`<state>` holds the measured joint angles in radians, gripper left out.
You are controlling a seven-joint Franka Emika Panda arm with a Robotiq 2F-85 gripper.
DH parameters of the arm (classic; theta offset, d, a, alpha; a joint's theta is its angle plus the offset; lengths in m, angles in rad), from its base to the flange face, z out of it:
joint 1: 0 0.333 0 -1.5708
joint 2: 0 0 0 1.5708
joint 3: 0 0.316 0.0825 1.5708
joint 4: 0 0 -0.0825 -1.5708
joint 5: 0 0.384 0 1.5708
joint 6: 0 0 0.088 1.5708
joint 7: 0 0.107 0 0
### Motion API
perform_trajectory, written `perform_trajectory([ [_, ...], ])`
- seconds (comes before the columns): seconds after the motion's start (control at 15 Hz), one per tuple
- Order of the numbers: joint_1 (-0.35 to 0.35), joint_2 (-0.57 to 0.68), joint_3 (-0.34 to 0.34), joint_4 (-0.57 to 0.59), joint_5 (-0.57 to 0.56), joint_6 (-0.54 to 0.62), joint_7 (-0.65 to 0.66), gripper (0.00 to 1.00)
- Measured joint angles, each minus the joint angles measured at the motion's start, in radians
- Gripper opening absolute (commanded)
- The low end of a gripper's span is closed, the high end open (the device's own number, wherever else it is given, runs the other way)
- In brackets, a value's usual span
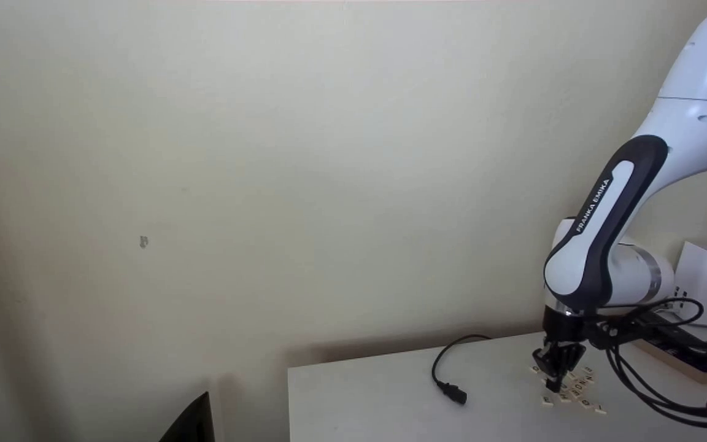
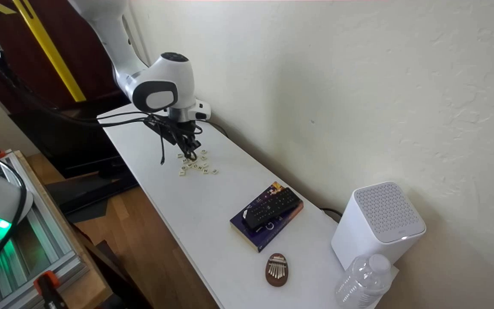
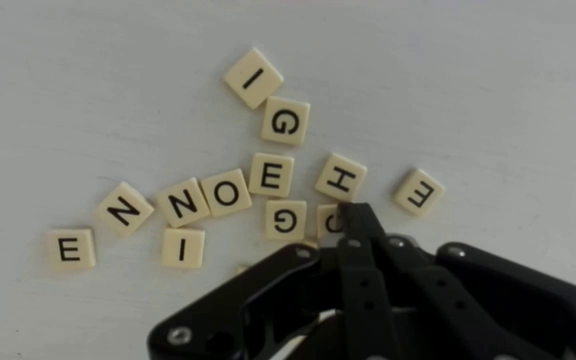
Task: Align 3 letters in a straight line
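Several small pale-tan letter tiles lie flat on the white table. In the wrist view, an N tile (image 3: 183, 202), an O tile (image 3: 226, 193) and an E tile (image 3: 271, 175) form a slightly bent row. A G tile (image 3: 286, 220) lies just below that E. An H tile (image 3: 341, 177) and another E tile (image 3: 419, 193) lie to the right. My gripper (image 3: 360, 212) is shut, its tip partly covering a tile with a rounded letter (image 3: 327, 221). I see nothing between the fingers. More tiles are hidden under the gripper. The gripper shows low over the scatter in both exterior views (image 1: 553, 385) (image 2: 191, 155).
A black cable with a plug (image 1: 453, 393) lies on the table by the wall. A book (image 2: 253, 240) with a remote (image 2: 272, 208), a thumb piano (image 2: 277, 271), a white box (image 2: 375, 214) and a clear bottle (image 2: 362, 283) stand farther along. Cables hang from the wrist.
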<state>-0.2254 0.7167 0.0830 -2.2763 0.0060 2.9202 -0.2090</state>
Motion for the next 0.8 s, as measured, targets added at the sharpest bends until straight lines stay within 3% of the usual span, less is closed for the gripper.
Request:
perform_trajectory([
  [0.47, 0.066, 0.007, -0.057, 0.066, -0.133, -0.143, -0.118, 0.0],
  [0.8, 0.107, 0.015, -0.089, 0.089, -0.215, -0.157, -0.16, 0.0],
])
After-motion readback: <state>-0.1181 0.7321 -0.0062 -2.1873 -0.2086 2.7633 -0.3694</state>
